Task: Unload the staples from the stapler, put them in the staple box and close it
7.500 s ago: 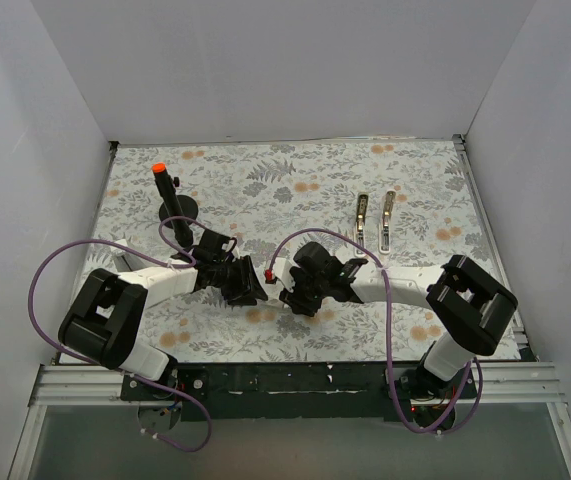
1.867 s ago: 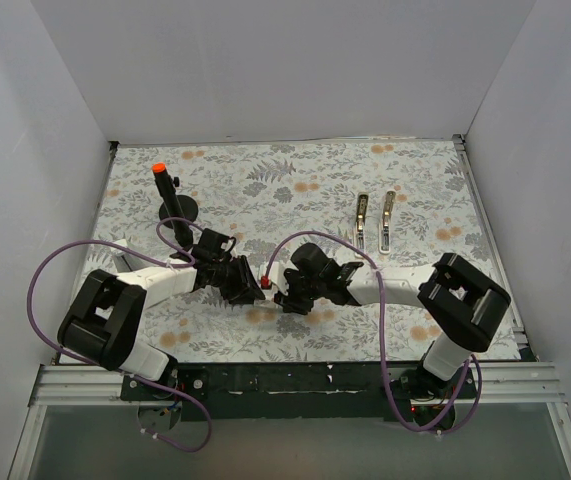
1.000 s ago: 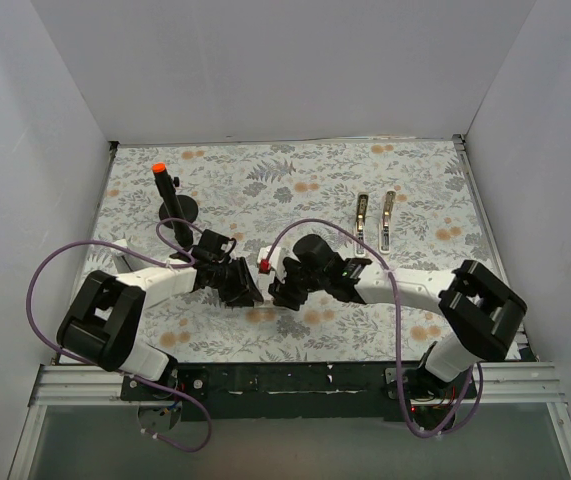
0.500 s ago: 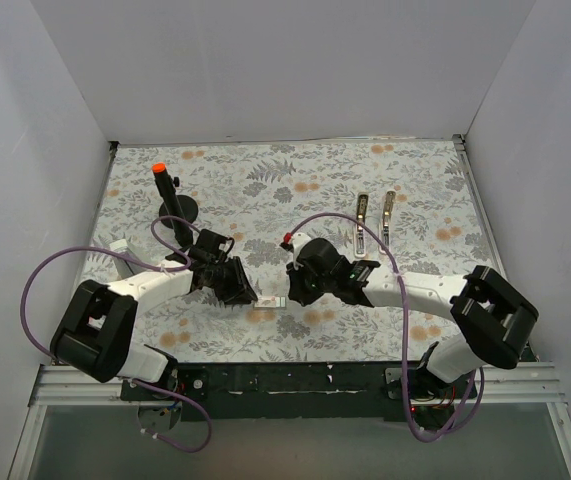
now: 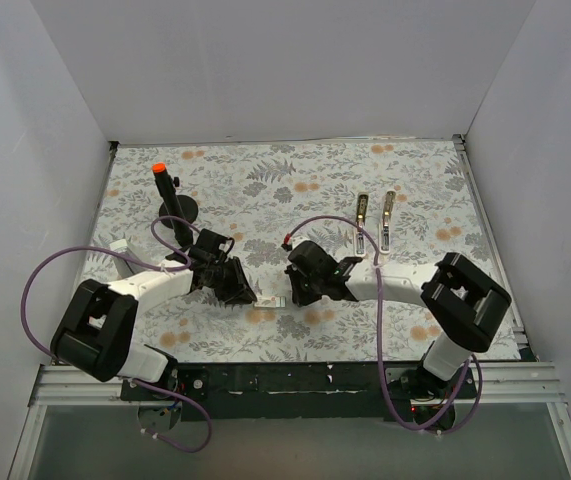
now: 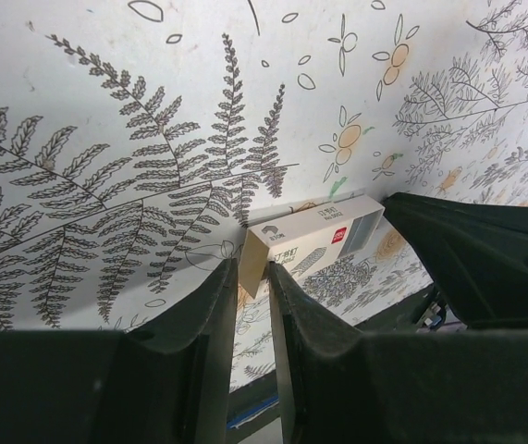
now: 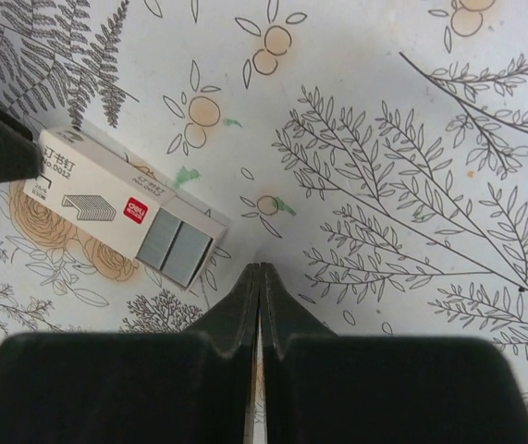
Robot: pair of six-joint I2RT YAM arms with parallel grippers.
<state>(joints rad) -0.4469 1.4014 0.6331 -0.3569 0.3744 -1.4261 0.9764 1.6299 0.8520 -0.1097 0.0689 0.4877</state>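
The stapler [image 5: 374, 221] lies opened out at the back right, as two narrow silvery arms side by side, away from both grippers. A small white staple box [image 5: 273, 300] lies on the floral mat between the grippers. In the right wrist view its drawer is slid partly out and shows grey staples [image 7: 173, 245]. My left gripper [image 6: 252, 277] is closed on the box's [image 6: 312, 239] near end, one finger on each side. My right gripper [image 7: 259, 268] is shut and empty, its tips just right of the box's [image 7: 97, 197] open end.
A black post with an orange tip [image 5: 165, 196] stands on a round base at the back left. White walls close in the mat on three sides. The arm bases and purple cables run along the near edge.
The right gripper has shut and drawn back a little to the right of the box. The box now lies on the mat with the left gripper still at its end.
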